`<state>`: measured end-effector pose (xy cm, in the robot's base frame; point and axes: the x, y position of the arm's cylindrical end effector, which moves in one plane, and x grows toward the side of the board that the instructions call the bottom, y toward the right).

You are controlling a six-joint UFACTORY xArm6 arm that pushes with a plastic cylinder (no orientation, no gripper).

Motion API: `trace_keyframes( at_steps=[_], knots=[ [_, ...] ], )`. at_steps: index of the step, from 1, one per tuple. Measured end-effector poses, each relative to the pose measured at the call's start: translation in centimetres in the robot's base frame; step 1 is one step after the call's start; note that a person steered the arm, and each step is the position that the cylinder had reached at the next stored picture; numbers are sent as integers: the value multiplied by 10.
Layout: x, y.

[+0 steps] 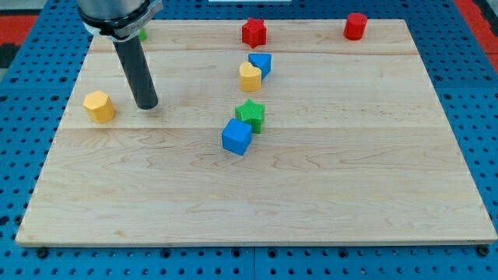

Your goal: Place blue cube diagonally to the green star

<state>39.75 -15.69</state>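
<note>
The arm comes down from the view's top left, and its dark rod stands almost upright, a little tilted, on the wooden worktop (350,194). My tip (147,106) rests on the board just beside the yellow block (99,106), at its right, and well apart from the blocks in the middle. There is no gripper on this arm, so nothing is spread or pinched.

The blue cube (236,137) lies near the middle of the worktop, touching the green star (251,115) at the star's lower left corner, so diagonally below it. Above them a second blue block (261,64) touches a yellow heart-like block (250,77). A red star (254,32) and a red cylinder (355,26) stand along the top edge. A small green piece (143,34) shows behind the arm.
</note>
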Motion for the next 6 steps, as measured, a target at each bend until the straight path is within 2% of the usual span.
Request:
trace_keyframes(
  at_steps=[2,3,6],
  knots=[
    [-3,14],
    [-45,67],
    [46,121]
  ],
)
